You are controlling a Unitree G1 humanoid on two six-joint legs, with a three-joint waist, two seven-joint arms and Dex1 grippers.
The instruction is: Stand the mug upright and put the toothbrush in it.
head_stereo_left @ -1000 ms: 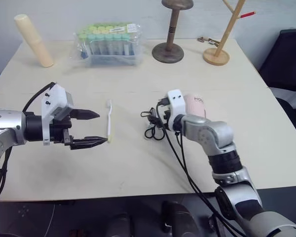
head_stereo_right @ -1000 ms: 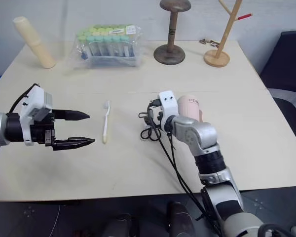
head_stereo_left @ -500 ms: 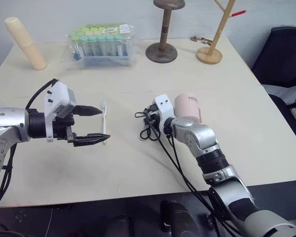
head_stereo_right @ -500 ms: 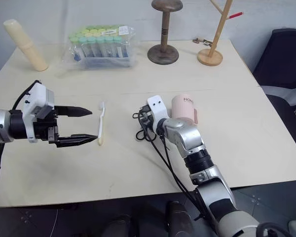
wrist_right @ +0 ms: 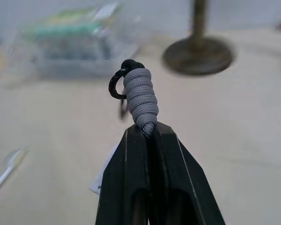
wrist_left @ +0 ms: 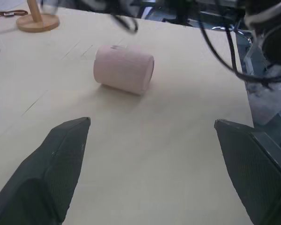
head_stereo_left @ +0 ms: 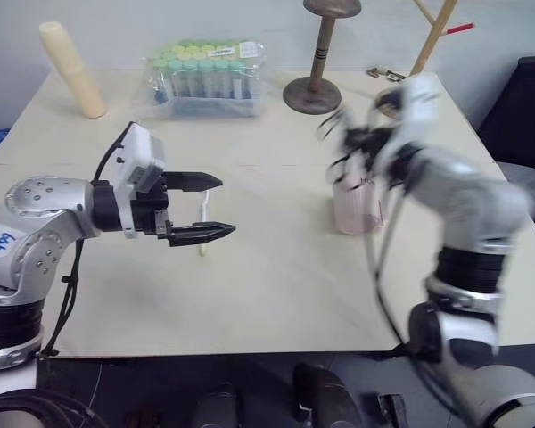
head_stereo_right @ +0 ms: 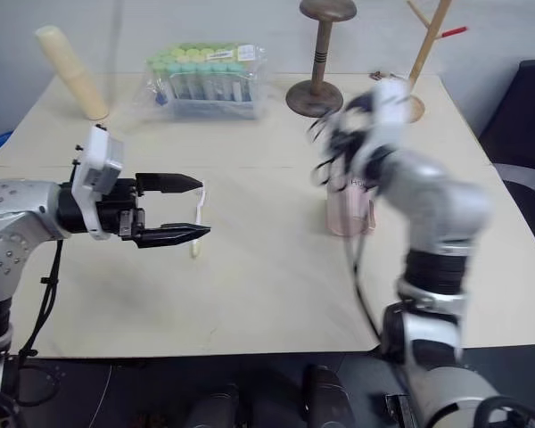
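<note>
The pale pink mug (head_stereo_left: 357, 207) lies on its side right of the table's middle; the left wrist view shows it as a lying cylinder (wrist_left: 124, 69). The white toothbrush (head_stereo_left: 204, 212) lies flat on the table left of centre. My left gripper (head_stereo_left: 227, 207) is open and level, and the toothbrush lies on the table just behind its fingertips, untouched. My right gripper (wrist_right: 148, 131) is raised above and beyond the mug. It is shut on a grey wound cord (wrist_right: 140, 98) with a black ring, and black loops (head_stereo_left: 346, 134) dangle from it.
A bagged rack of capped tubes (head_stereo_left: 205, 76) and a leaning cream cylinder (head_stereo_left: 71, 80) stand at the back left. A dark wooden stand (head_stereo_left: 319, 89) and a light wooden stand (head_stereo_left: 432, 40) are at the back right. A dark chair (head_stereo_left: 530, 98) is off the right edge.
My right gripper shut on the cord next to the mug and swung up and to the right, lifting it. My left gripper moved right, towards the toothbrush. The camera shifted.
</note>
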